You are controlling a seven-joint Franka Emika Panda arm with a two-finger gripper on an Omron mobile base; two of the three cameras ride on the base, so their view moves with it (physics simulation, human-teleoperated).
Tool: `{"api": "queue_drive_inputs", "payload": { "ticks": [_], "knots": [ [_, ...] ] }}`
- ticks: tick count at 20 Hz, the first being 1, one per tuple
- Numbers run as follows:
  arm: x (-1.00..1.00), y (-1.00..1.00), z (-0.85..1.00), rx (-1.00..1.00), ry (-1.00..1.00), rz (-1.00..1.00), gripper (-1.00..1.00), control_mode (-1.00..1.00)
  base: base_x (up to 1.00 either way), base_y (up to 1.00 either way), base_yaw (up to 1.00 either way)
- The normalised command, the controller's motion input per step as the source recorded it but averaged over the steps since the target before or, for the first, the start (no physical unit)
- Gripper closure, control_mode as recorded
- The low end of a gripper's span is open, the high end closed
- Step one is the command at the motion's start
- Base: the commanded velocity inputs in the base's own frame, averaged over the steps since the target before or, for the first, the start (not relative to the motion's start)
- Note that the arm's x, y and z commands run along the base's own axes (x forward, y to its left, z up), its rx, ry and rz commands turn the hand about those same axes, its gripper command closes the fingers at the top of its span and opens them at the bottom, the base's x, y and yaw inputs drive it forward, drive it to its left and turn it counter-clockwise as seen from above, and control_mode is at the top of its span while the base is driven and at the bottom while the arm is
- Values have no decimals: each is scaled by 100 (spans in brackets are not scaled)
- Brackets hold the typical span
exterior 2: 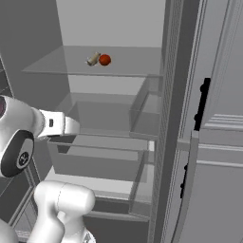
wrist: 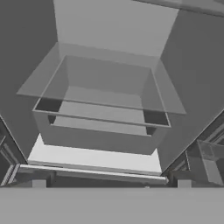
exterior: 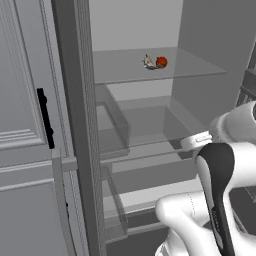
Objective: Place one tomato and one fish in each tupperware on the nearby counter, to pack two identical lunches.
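Tomato (exterior: 161, 61), small red round, sits on upper clear glass shelf (exterior: 200, 67) inside open grey fridge interior (exterior: 210, 35); pale grey-white fish (exterior: 148, 62) lies touching its left side. Clear plastic drawer (wrist: 105, 131) lies below the shelf. Gripper jaws spread wide, nothing grasped.

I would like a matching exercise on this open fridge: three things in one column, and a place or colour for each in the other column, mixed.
Things:
1. tomato
2. fish
3. clear drawer

Descriptions:
A. pale, lying on the upper glass shelf
B. red and round, on the same shelf
C. below that shelf, see-through walls

Pairs: 1-B, 2-A, 3-C
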Motion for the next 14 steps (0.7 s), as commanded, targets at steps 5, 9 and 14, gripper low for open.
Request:
{"api": "queue_drive_inputs", "payload": {
  "ticks": [5,9,14],
  "knots": [
    [6,1,100,0,-29,0,-100,-100,0,0,0],
    [6,-4,100,0,-16,0,-100,-100,0,0,0],
    [39,0,57,9,0,-4,-100,-100,0,0,0]
  ]
}}
